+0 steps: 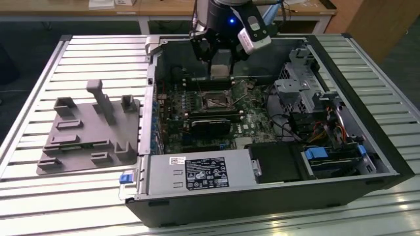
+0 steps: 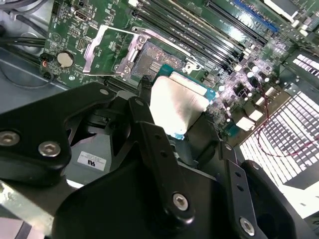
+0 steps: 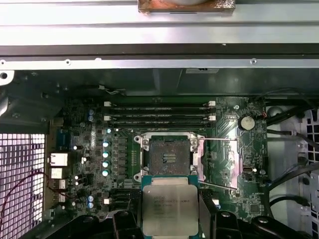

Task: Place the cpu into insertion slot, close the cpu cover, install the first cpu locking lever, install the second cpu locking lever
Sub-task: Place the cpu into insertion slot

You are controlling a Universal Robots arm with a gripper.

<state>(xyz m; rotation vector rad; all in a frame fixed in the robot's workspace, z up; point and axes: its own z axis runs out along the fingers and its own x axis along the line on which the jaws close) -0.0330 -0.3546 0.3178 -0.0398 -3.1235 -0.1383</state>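
Silvery slatted metal surface (image 1: 39, 98), wooden desk (image 1: 164, 7) behind. Flat square silver-grey cpu (image 3: 168, 206) clamped in jaws near dark insertion slot (image 3: 168, 157).

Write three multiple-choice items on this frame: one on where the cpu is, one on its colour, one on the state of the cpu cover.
1. Where is the cpu?
A) seated in the insertion slot
B) held in the hand, not yet in the slot
C) lying on the grey tray

2. What colour is the cpu's face?
A) silver-grey
B) gold
C) black

3. How is the cpu cover?
A) shut over the slot
B) taken out of the computer
C) swung open, slot bare

Answers:
1 B: the first wrist view shows the chip in the hand's grip and the socket empty.
2 A: it shows as dull metal in both wrist views.
3 C: in the second wrist view the frame stands open beside the socket.
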